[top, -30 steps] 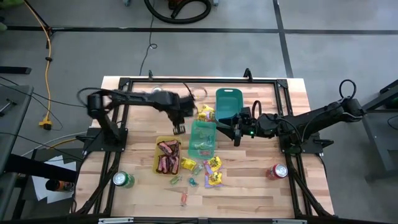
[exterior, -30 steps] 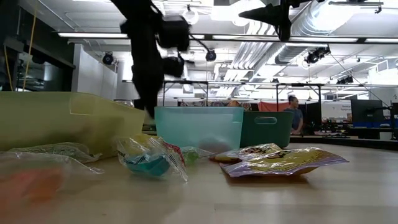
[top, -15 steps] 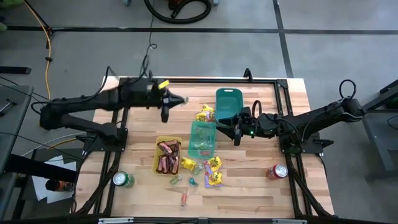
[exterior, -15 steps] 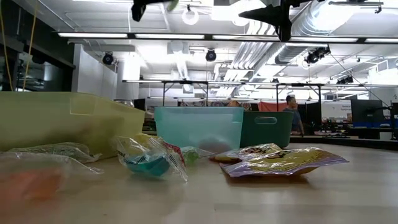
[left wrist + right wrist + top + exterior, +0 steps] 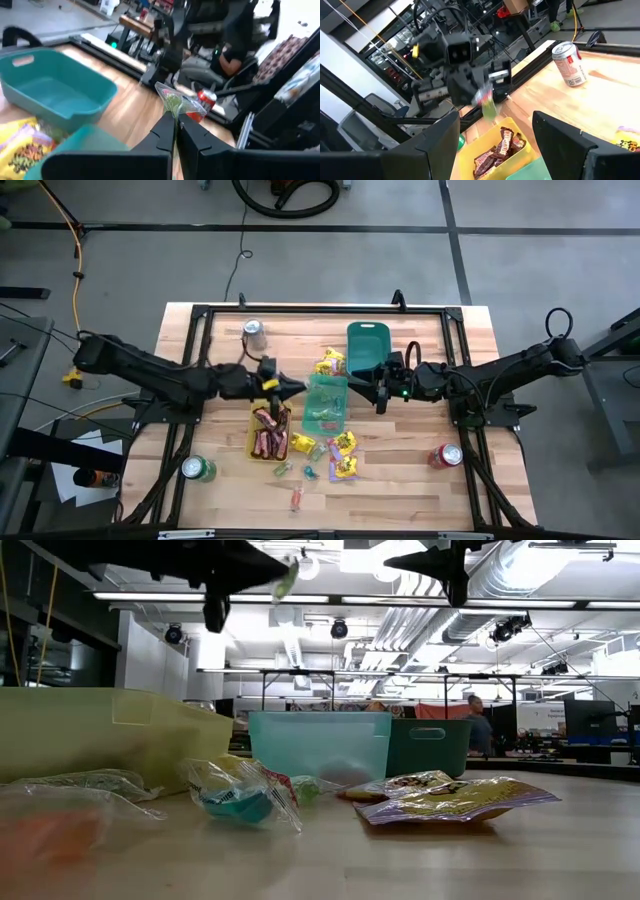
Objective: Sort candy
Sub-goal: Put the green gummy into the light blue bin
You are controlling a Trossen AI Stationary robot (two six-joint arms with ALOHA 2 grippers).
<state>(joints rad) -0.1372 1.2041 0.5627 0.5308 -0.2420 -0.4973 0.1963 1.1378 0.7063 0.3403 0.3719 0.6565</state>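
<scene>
Wooden table [image 5: 400, 470] lies bare along its near edge, with loose candy [image 5: 343, 455] scattered just beyond. Farther back, the yellow tray [image 5: 253, 420] holds red-brown bars [image 5: 270, 432]; above it the left gripper [image 5: 297, 389] pinches a green sweet [image 5: 173, 102]. The right gripper [image 5: 371, 387] hangs released beside the teal trays [image 5: 366, 345].

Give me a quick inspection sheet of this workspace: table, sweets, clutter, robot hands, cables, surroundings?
Surface: wooden table with a black frame.
Job's things: red-brown bars in the yellow tray; yellow packets and small pieces loose on the wood; light teal tray and dark teal tray.
Clutter: green can, red can, silver can.
Hands: left hand shut on a small green wrapped candy, above the yellow tray; right hand open beside the dark teal tray.
Cables: yellow cord on the floor.
Surroundings: a person far behind.
</scene>
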